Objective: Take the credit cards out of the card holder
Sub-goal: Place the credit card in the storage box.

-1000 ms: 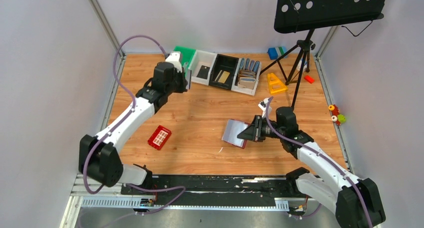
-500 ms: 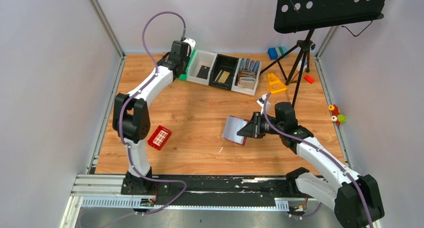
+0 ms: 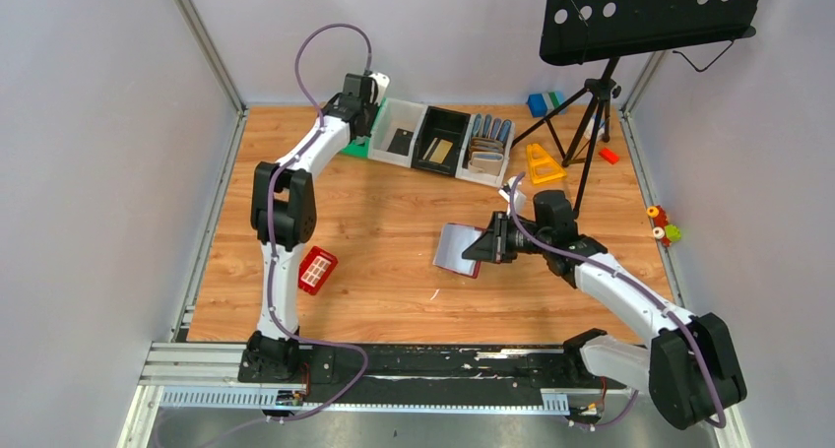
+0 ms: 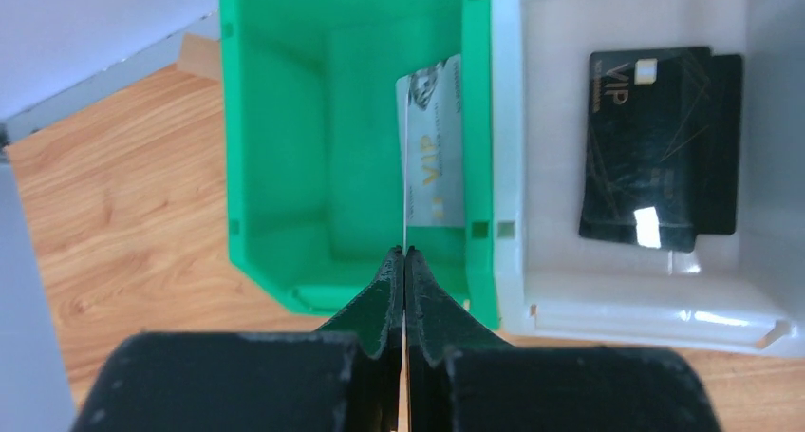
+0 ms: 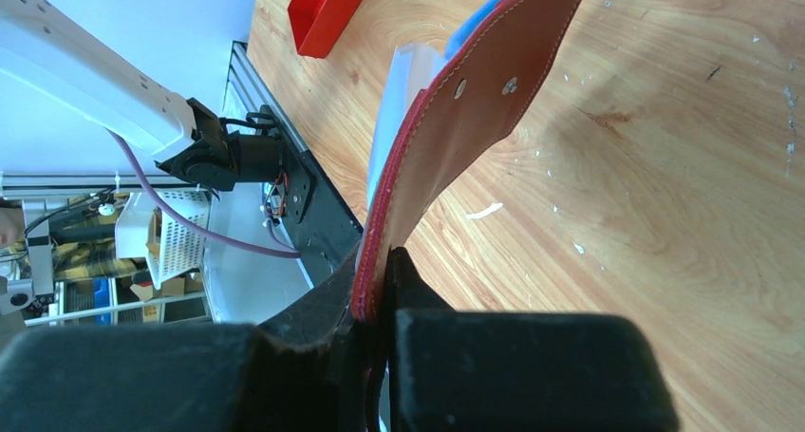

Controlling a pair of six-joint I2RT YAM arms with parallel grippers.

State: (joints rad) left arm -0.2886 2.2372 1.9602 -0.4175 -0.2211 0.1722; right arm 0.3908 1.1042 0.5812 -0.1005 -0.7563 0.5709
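Rails and both arm bases sat at 6 o'clock on the near edge of the bench [image 3: 394, 300]. Just beyond them, toward 8 o'clock, a flat red piece with a white grid [image 3: 316, 269] lay on the wood. Near the middle, slightly toward 3 o'clock, the right hand [image 3: 489, 246] pointed to 9 o'clock, pressed together on one edge of the maroon card holder [image 3: 456, 250]. The holder was lifted off the wood and hung open from that grip. In the right wrist view its tan-brown flap with red stitching and two snap studs [image 5: 475, 90] curved away from the fingers, with a pale inner layer behind it. Whether any cards sat inside could not be told. Farther back, around 12 o'clock, stood a row of bins. The left hand [image 4: 405, 253] hovered above the green bin [image 4: 285, 119] at the 9 o'clock end of the row, fingers pinching a credit card by its edge, while another, pale silvery card lay inside the bin close to its 3 o'clock wall. Next to it, the white bin [image 4: 532, 147] held two black credit cards [image 4: 650, 147], one overlapping the other. Then came a black bin [image 3: 443, 128] with a gold-tan credit card [image 3: 438, 151] and a white bin with upright wallets [image 3: 486, 143]. A yellow triangular piece [image 3: 543, 164] and a black music stand [image 3: 650, 15] stood toward 2 o'clock.
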